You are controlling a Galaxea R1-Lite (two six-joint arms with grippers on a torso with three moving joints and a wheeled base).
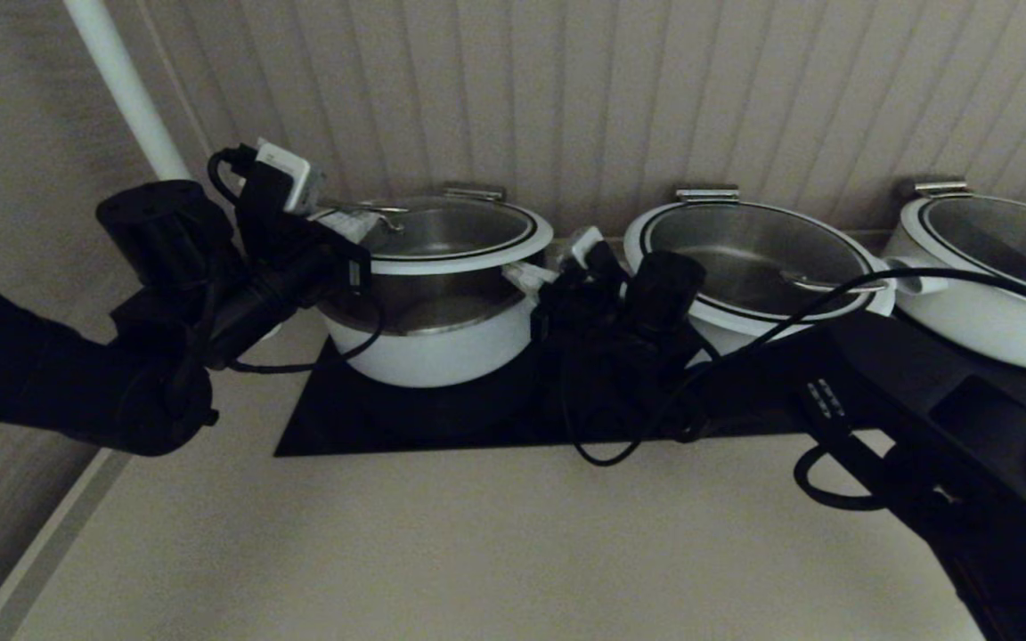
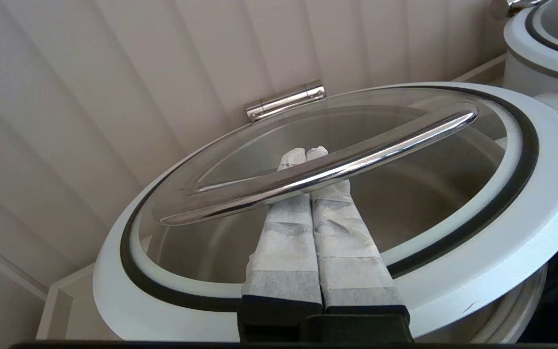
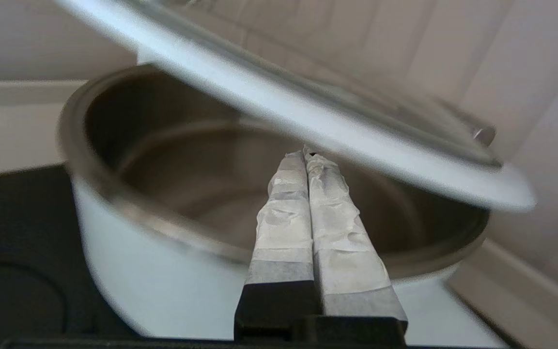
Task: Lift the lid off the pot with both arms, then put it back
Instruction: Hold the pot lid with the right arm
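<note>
The lid point(image 1: 464, 258) is tilted up at its front over the left white pot point(image 1: 442, 352) and stays joined at the rear hinge point(image 1: 474, 191). My left gripper point(image 1: 354, 224) is shut, with its fingers slid under the steel handle point(image 2: 317, 170); its tips point(image 2: 306, 154) lie over the glass point(image 2: 405, 145). My right gripper point(image 1: 522, 276) is shut at the pot's right side. In the right wrist view its tips point(image 3: 304, 155) sit under the lid's white rim point(image 3: 356, 145), above the pot's open steel inside point(image 3: 187, 184).
Two like white pots stand to the right, one in the middle point(image 1: 745, 258) and one at the far right point(image 1: 994, 267), both with lids down. All stand on a black cooktop point(image 1: 370, 418) against a panelled wall. A white pole point(image 1: 126, 85) rises at the left.
</note>
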